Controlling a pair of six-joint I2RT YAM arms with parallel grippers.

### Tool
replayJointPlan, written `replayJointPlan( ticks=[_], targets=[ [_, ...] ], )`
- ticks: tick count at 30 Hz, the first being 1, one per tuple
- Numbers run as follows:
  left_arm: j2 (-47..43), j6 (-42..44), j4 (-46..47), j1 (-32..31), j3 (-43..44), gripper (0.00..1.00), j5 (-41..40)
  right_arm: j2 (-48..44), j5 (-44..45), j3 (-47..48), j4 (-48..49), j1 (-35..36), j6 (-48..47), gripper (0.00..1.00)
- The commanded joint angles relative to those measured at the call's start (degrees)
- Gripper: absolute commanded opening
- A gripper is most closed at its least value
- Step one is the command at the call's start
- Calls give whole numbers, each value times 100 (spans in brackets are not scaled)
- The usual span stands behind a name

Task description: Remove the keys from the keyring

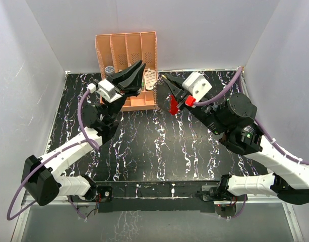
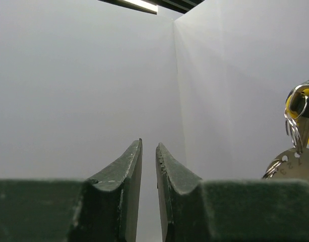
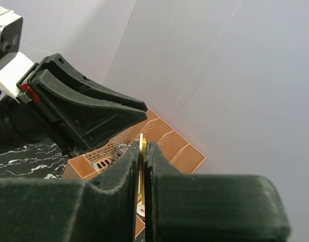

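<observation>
Right wrist view: the right gripper (image 3: pixel 144 147) is pressed together on a thin yellow key (image 3: pixel 142 140), with only its edge showing between the pads, held in the air in front of the orange rack (image 3: pixel 180 151). From above, the red tag (image 1: pixel 173 105) hangs under that gripper, clear of the table (image 1: pixel 144 146). The left wrist view catches the keyring (image 2: pixel 295 130) at its far right edge, its wire loops threaded through the yellow piece and a grey disc (image 2: pixel 298 164) dangling below. The left gripper (image 2: pixel 149 146) has a narrow gap between its fingers with nothing in it; it sits near the ring but off to one side, not touching. The likeliest trouble is the hold on the key: so little metal is pinched that any tug on the ring could twist it or slide it out, dropping the whole bunch onto the table or into the rack. The ring hangs free, so a nudge may set it swinging and the left fingers could close on air, or on the disc instead of the wire. Squeezing both coils together would also lock the ring shut, so the key could not be wound off. With the two grippers this close, their fingers may knock together.
</observation>
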Motion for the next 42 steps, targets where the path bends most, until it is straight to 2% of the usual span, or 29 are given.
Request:
replayJointPlan(
  ticks=[1,4,9,12,15,24,29,36,42],
  targets=[
    [-389,-904,-52,291,8,19,913,-153,-328,42,98,27,186,0],
    [-480,-1423,-153,510,78,21,1573,-140,-371,72,25,28,219,0],
    [-318,-2188,50,880,201,21,1906,-190,-413,9,95,28,261,0],
    [51,-3377,652,1433,364,21,2398,-217,-437,-5,93,28,303,0],
    [470,-4409,1520,1797,536,27,2949,-223,-466,-6,66,28,347,0],
    [941,-5104,1916,1825,1135,45,4288,-179,-500,-36,80,28,370,0],
    [1009,-5508,2269,1829,1207,59,4467,-213,-477,-104,157,28,379,0],
    [1332,-6211,2801,1825,1435,59,4428,-274,-466,-231,260,28,387,0],
    [1436,-6313,2831,1789,1444,59,4358,-313,-485,-293,309,24,383,0]
  ],
)
